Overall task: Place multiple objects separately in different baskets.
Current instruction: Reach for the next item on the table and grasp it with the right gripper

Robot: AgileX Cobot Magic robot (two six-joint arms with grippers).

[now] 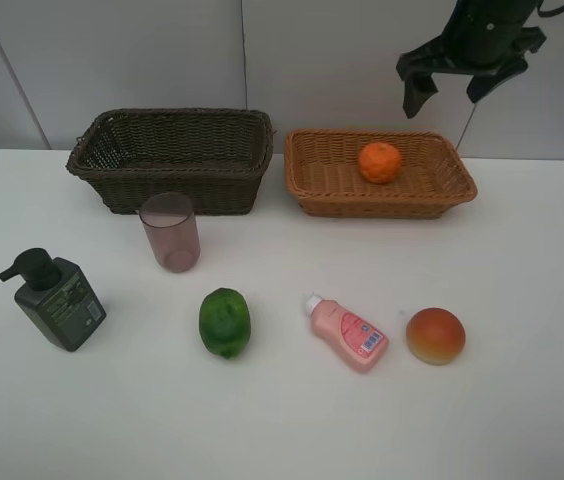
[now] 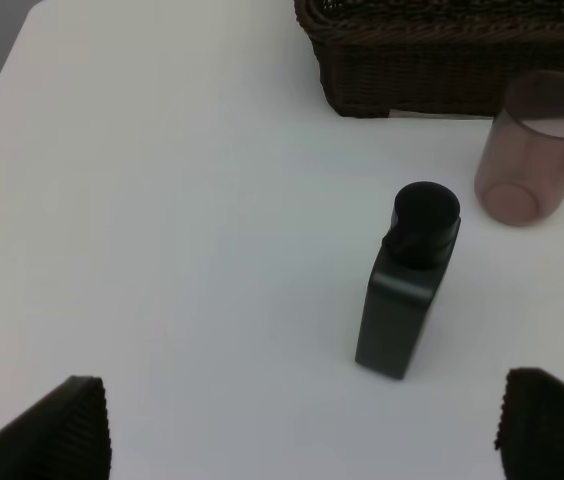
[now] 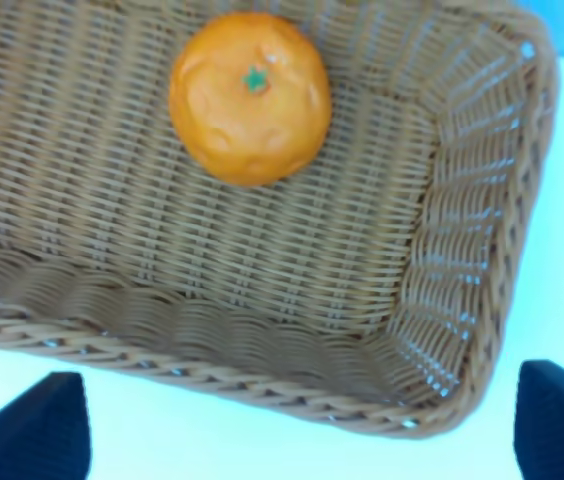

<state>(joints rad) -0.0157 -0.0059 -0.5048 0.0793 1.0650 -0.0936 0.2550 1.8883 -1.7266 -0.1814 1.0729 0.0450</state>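
The orange (image 1: 380, 162) lies in the light tan basket (image 1: 442, 190); it also shows in the right wrist view (image 3: 250, 95) inside the basket (image 3: 462, 300). My right gripper (image 1: 452, 88) hangs open and empty high above that basket. The dark brown basket (image 1: 172, 160) stands to its left. In front are the mauve cup (image 1: 170, 232), the dark green pump bottle (image 1: 57, 300), the green oval fruit (image 1: 224, 322), the pink bottle (image 1: 348, 333) lying down, and the red-yellow fruit (image 1: 435, 335). My left gripper (image 2: 302, 425) is open above the table, near the pump bottle (image 2: 407, 290) and cup (image 2: 539, 150).
The white table (image 1: 522, 420) ends at a grey wall behind the baskets. The dark basket's corner (image 2: 412, 70) shows in the left wrist view. The left arm is out of the exterior high view.
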